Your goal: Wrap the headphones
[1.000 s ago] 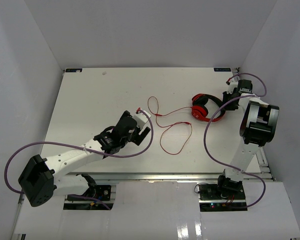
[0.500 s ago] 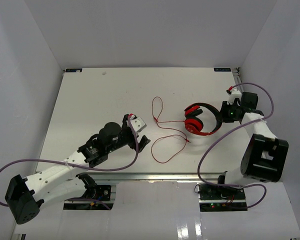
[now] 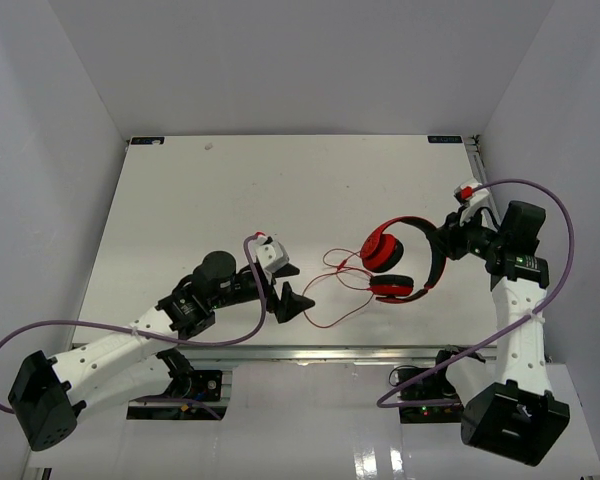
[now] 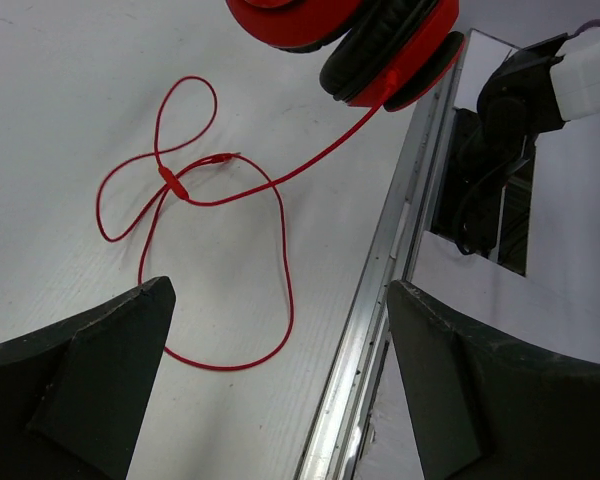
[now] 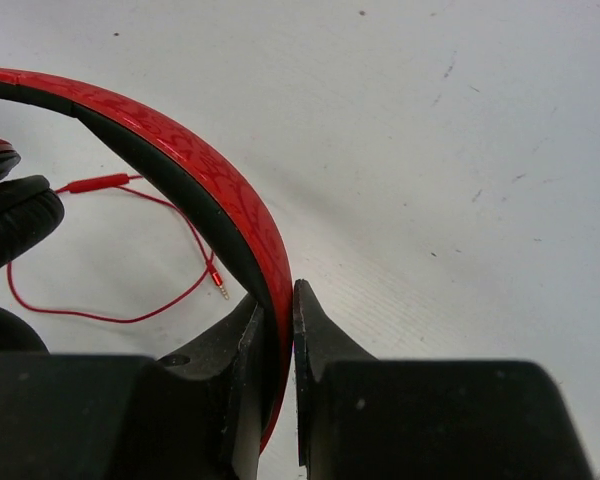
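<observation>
Risk noted: headphones hang right of centre above the tabletop, right gripper jaws clamped on the headband, left gripper jaws wide beside the loose cable, so the thin loops may knot or slip, or the headband twist from that narrow pinch.

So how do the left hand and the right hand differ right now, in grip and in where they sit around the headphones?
The left hand is open and holds nothing, while the right hand is shut on the headphones, pinching the headband. The left hand faces the loose cable without touching it, while the right hand is in contact with the set. Both point toward the headphones.
</observation>
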You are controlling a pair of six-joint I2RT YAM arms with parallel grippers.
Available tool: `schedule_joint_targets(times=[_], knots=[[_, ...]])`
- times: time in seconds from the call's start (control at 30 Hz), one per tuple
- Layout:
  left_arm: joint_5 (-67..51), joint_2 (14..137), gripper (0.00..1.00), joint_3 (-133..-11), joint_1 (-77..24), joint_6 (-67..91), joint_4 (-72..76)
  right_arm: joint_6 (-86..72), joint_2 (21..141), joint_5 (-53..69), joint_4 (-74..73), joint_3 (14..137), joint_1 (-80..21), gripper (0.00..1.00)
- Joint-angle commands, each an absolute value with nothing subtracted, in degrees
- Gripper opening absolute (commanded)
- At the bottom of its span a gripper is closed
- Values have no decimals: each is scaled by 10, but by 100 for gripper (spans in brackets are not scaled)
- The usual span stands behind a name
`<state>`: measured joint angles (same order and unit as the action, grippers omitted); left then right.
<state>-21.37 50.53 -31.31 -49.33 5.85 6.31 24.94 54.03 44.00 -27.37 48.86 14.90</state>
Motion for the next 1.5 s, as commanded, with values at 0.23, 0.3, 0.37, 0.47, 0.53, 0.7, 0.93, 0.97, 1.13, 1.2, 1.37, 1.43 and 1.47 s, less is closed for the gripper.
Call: schedule_joint_targets(times=[0.23, 0.3, 0.37, 0.47, 0.53, 0.7, 0.93, 0.97, 1.13, 1.2, 1.37, 1.43, 1.47], knots=[[-328, 590, 98, -281, -504, -25, 227, 227, 502, 549, -350, 564, 149, 8], [-333, 611, 98, -270, -506, -29, 261, 200, 496, 548, -347, 577, 149, 8], [-343, 626, 98, -256, -509, -19, 314, 168, 494, 548, -341, 591, 149, 8], [-342, 651, 98, -251, -514, -8, 378, 131, 493, 551, -325, 606, 149, 8], [-334, 677, 98, -252, -518, -3, 407, 105, 494, 555, -307, 616, 149, 8], [-271, 728, 98, -249, -521, 57, 513, 28, 494, 561, -260, 618, 149, 8], [-251, 846, 98, -283, -540, 141, 635, -53, 502, 541, -205, 628, 149, 8], [-255, 861, 98, -288, -544, 149, 649, -60, 503, 536, -201, 631, 149, 8], [-260, 930, 98, -300, -570, 185, 707, -90, 506, 524, -179, 640, 149, 8], [-261, 959, 98, -307, -578, 201, 728, -98, 510, 520, -175, 642, 149, 8], [-255, 1015, 94, -330, -597, 223, 753, -106, 517, 514, -172, 644, 149, 8], [-245, 1038, 93, -337, -602, 227, 771, -108, 518, 515, -172, 645, 149, 8], [-238, 1044, 93, -339, -603, 228, 778, -109, 518, 516, -171, 645, 149, 8]])
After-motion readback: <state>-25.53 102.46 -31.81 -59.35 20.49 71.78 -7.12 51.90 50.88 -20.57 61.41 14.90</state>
